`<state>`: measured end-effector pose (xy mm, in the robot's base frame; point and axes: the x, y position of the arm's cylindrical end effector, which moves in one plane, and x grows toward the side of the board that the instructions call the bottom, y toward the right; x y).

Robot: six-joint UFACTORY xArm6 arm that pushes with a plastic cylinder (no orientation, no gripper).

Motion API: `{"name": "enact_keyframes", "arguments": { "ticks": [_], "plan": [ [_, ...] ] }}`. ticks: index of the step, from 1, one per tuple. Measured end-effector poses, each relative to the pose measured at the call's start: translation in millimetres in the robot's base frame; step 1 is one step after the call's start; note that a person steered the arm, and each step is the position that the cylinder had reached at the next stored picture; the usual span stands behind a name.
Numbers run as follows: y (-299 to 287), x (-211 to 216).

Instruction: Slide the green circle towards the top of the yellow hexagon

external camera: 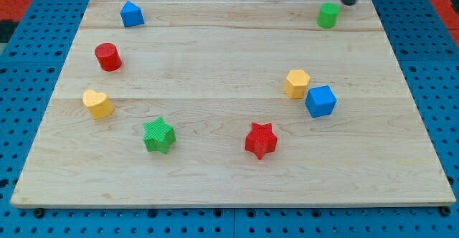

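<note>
While my tip is sitting at the view's top right corner of the worktop, the green circle is lying just beside it, down and to the view's left, near the far edge. I am carrying no jaws at all, only a straight dark rod, so nothing is opening, closing or gripping; whether the rod is touching the block yet I cannot tell, as the two are showing very close.

The yellow hexagon is standing well below the green circle toward the view's bottom and slightly to the view's left, with a blue cube touching or nearly touching its lower right side. That line is what the coming move is turning on: I am judging that a push from the tip's present side, aimed down and a little leftward, is sending the circle toward the hexagon's upper edge. Boards between them are lying bare, so nothing is blocking the path.
</note>
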<state>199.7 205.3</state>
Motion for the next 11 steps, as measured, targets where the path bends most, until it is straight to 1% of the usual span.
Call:
{"name": "enact_keyframes", "arguments": {
  "ticks": [1, 2, 4, 5, 6, 7, 8, 9, 10, 11],
  "plan": [
    [-26.8, 8.9],
    [-29.4, 17.0],
    [-27.6, 50.3],
    [2.1, 42.8],
    [20.2, 46.2],
    [15.1, 61.2],
    [6.6, 94.0],
    [-21.8, 120.2],
    [-56.0, 136.5],
    [-57.9, 175.0]
  ]
}}
